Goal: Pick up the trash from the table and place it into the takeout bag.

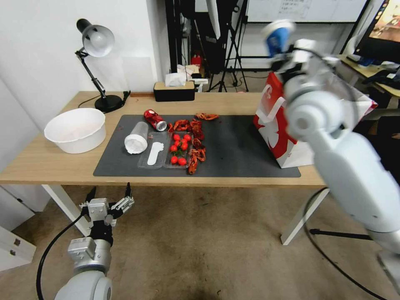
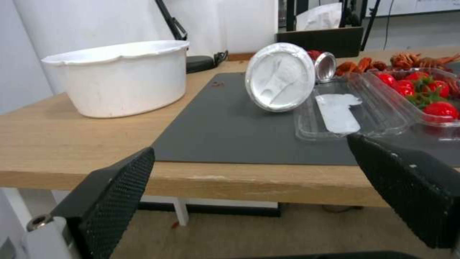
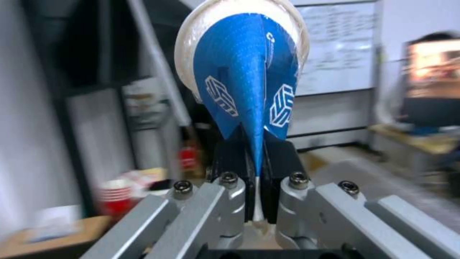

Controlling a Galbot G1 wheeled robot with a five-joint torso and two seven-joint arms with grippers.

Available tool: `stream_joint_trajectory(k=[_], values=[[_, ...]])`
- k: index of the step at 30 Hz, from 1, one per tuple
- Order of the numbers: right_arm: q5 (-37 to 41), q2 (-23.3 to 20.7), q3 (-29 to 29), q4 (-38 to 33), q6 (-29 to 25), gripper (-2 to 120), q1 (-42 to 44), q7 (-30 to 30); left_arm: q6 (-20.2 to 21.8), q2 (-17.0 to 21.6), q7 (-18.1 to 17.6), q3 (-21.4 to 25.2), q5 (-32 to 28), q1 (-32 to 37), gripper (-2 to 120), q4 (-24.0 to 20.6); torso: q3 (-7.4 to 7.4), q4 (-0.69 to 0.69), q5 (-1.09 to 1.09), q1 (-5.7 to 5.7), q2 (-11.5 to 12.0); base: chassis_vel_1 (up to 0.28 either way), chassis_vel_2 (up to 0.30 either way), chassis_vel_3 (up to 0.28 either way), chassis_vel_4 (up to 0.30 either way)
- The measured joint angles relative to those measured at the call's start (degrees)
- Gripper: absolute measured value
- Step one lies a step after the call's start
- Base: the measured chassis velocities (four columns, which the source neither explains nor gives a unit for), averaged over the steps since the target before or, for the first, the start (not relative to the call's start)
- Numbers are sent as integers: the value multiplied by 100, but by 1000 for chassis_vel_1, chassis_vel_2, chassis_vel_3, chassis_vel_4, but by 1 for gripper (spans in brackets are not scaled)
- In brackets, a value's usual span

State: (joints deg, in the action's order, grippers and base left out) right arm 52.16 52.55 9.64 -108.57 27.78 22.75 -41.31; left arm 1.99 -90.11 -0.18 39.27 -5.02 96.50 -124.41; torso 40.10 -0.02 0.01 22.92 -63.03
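Office/lab: whiteboard (image 1: 306,9), tripods (image 1: 233,62), monitor (image 1: 385,29).

No text is legible on the blue-and-white paper cup (image 3: 244,82).

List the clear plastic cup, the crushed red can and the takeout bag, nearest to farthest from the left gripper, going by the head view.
From the left gripper, below the table's front edge:
1. Clear plastic cup, lying on the mat's near-left part.
2. Crushed red can, just behind the cup.
3. Takeout bag, far over at the table's right end.
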Motion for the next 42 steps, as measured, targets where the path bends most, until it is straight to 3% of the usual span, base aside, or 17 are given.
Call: stream_joint_trajectory(k=[3, 12, 24, 30, 31, 32, 34, 41, 42], values=[[-41, -210, 297, 38, 130, 0, 274, 9, 0, -4, 2, -29, 31, 0, 100, 4, 0, 1, 0, 0, 0, 0, 0, 0, 0], [-41, -268, 552, 27, 366, 1, 685, 15, -6, 11, 4, -39, 48, 43, 100, -31, 0, 2, -1, 0, 0, 0, 0, 0, 0], [37, -358, 719, -124, 450, 49, 914, 18, -51, 18, 5, -41, 109, 112, 100, -86, 1, 2, -2, 0, 0, 0, 0, 0, 0], [109, -382, 753, -165, 404, 56, 922, 34, -55, 16, 6, -47, 118, 120, 100, -106, 0, 1, -1, 0, 0, 0, 0, 0, 0], [122, -385, 758, -170, 369, 65, 922, 48, -55, 16, 6, -48, 119, 121, 100, -108, 0, 1, -1, 0, 0, 0, 0, 0, 0], [122, -385, 758, -170, 369, 65, 922, 48, -55, 16, 6, -48, 119, 121, 100, -108, 0, 1, -1, 0, 0, 0, 0, 0, 0], [226, -411, 790, -214, 11, 82, 916, 231, -56, 14, 7, -54, 129, 132, 100, -125, 1, 2, -1, 0, 0, 0, 0, 0, 0], [513, -485, 891, -379, -661, 100, 919, 769, -56, 12, 9, -57, 143, 146, 100, -142, 0, 3, -3, 0, 0, 0, 0, 0, 0], [580, -529, 942, -465, -960, 100, 967, 1087, -56, 12, 9, -57, 151, 151, 100, -144, 0, 2, -2, 0, 0, 0, 0, 0, 0]])
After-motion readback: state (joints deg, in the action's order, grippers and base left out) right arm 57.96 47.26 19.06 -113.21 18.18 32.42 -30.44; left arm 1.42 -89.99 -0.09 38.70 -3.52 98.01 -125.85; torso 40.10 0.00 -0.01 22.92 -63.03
